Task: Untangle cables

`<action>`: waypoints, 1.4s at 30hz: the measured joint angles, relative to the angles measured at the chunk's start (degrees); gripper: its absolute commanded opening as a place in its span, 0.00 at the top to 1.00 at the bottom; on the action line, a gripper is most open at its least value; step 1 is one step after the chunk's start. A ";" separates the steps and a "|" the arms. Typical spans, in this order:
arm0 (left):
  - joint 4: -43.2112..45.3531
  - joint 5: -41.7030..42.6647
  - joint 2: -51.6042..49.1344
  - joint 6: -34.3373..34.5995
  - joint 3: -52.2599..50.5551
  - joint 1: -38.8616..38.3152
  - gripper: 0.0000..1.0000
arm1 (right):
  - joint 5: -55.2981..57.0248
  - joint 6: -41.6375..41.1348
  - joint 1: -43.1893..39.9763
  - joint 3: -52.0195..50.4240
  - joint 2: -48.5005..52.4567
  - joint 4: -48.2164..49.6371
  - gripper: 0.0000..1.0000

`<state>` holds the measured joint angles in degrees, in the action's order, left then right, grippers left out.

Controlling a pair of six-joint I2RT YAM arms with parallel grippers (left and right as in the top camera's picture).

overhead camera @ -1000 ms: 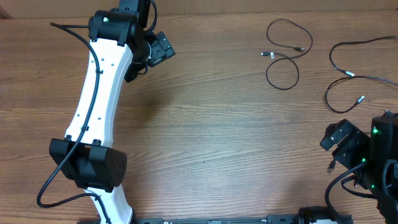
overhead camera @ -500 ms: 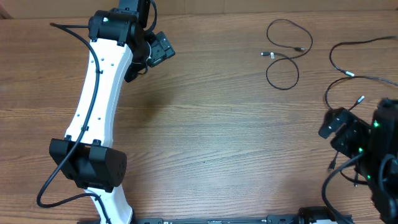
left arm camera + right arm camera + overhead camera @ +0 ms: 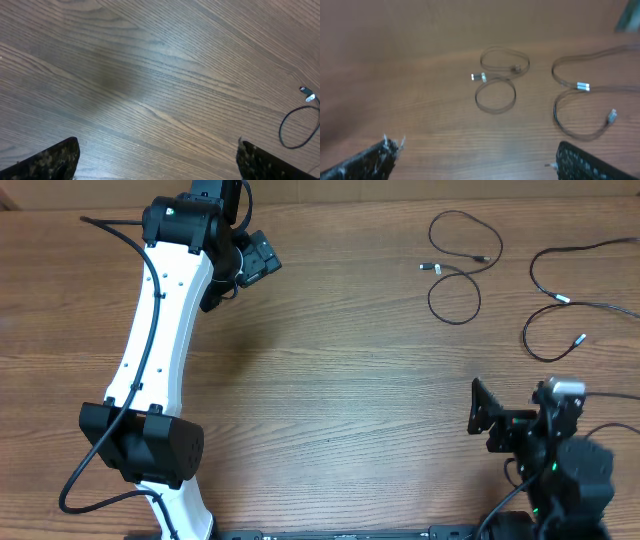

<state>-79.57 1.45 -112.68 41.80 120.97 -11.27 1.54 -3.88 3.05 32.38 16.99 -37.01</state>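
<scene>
My right gripper (image 3: 477,150), wide open and empty, points toward the cables (image 3: 479,77) at the desk's (image 3: 395,60) far right corner.

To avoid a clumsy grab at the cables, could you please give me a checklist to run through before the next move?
1. Left end effector open and empty: ok.
2. Right end effector open and empty: ok.
3. Looped cable and long cable lie apart, not crossing: ok.
4. Both cables in the right wrist view: ok.
5. Long cable's full run visible: not ok, it leaves the overhead picture's right edge.
6. Right wrist view sharp: not ok, blurred.
</scene>
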 measured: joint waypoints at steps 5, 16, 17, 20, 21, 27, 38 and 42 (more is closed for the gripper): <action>0.04 0.00 0.00 0.00 0.00 0.00 0.01 | -0.66 2.38 0.00 -10.58 -9.75 8.83 0.00; 0.04 0.00 0.00 0.00 -0.02 0.00 0.00 | -1.14 3.50 0.00 -25.31 -16.15 26.69 0.00; 0.04 -0.02 0.00 0.00 -0.02 0.00 0.00 | -1.16 3.48 0.00 -26.32 -16.15 28.35 0.00; 0.04 -0.02 0.00 0.00 -0.02 0.00 0.00 | -1.16 3.48 0.00 -27.96 -16.15 30.64 0.00; 0.04 -0.02 0.00 0.00 -0.02 0.00 0.00 | -1.16 3.52 0.00 -28.76 -16.15 31.52 0.00; 0.02 0.00 0.00 0.00 -0.02 0.00 0.00 | -1.36 3.56 0.00 -31.08 -16.20 33.68 0.00; 0.04 0.00 0.00 0.00 -0.02 0.00 0.00 | -1.60 3.69 0.00 -31.30 -16.20 31.89 0.00; 0.04 -0.02 0.00 0.00 -0.02 0.00 0.00 | -1.70 4.09 0.00 -31.30 -16.20 31.87 0.00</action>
<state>-79.53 1.43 -112.68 41.80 120.95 -11.27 -0.16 0.21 3.05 1.08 0.80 -5.15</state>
